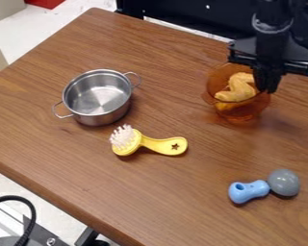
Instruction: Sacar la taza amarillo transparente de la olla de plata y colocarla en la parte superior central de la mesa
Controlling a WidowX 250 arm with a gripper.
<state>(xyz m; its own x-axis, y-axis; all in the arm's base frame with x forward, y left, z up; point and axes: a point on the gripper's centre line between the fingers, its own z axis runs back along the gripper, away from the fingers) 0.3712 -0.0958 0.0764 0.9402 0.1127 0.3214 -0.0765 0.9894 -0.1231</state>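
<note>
At the upper right of the table, the gripper (pixel 268 81) hangs down at the right rim of the amber see-through cup (pixel 241 113). Whether it grips that rim I cannot tell. Inside the cup lies a yellow-orange curved piece (pixel 235 91), partly covered by the gripper. The silver pot (pixel 98 98) stands upright at the upper left with its two handles out to the sides and nothing inside. Cup and pot are well apart.
A yellow brush (pixel 158 143) with white bristles lies near the middle of the wooden table (pixel 144 192). Toward the lower right are a blue toy piece (pixel 249 191) and a grey rounded one (pixel 284 182), side by side. The table's left edge slants down to the front.
</note>
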